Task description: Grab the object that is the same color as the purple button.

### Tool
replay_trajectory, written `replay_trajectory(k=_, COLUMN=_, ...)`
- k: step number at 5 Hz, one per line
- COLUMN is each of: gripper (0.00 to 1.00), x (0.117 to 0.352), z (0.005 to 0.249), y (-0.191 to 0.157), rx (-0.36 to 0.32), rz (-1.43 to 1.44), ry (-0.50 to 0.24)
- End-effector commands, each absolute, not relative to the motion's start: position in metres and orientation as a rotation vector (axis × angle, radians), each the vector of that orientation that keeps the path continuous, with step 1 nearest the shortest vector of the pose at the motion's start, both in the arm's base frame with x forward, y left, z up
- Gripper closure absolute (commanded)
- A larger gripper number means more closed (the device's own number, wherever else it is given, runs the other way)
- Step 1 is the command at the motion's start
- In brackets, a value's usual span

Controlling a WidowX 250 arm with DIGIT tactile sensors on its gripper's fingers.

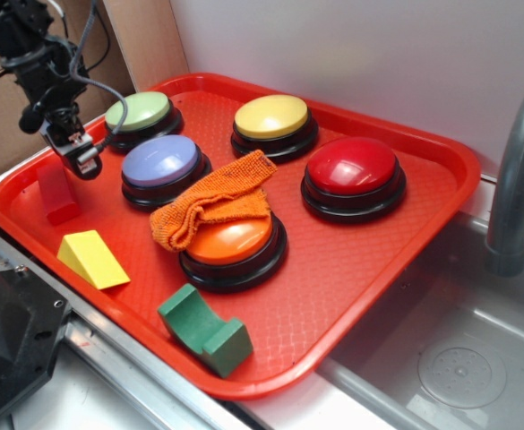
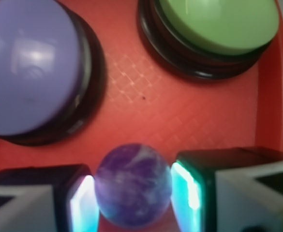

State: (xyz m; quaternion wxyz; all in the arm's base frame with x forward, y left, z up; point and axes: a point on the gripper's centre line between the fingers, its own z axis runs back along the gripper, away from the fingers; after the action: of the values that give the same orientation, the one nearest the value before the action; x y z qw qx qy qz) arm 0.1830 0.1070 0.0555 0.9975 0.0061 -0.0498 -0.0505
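Note:
A small glossy purple ball (image 2: 133,186) with white marbling sits between my gripper's (image 2: 134,198) two fingers, and both pads press against its sides. The gripper is shut on it over the red tray (image 2: 146,106). The purple button (image 1: 161,161), a pale lavender dome on a black base, lies just right of the gripper (image 1: 82,161) in the exterior view and fills the upper left of the wrist view (image 2: 25,67). The ball itself is hidden in the exterior view.
The green button (image 1: 139,112) is behind the gripper. A red block (image 1: 57,193), yellow wedge (image 1: 93,260) and green block (image 1: 203,330) lie along the tray's near-left edge. An orange cloth (image 1: 212,202) drapes the orange button (image 1: 235,246). Yellow (image 1: 271,116) and red (image 1: 352,168) buttons, then a sink (image 1: 459,358), are to the right.

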Motion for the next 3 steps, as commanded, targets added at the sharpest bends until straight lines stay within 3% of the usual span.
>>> replay_trajectory(k=1, gripper=1.0, x=0.201, z=0.1, y=0.069, rx=-0.004, rz=-0.116, ry=-0.136)
replay_trajectory(k=3, gripper=1.0, x=0.19, z=0.117, y=0.019, rx=-0.055, rz=-0.126, ry=-0.113)
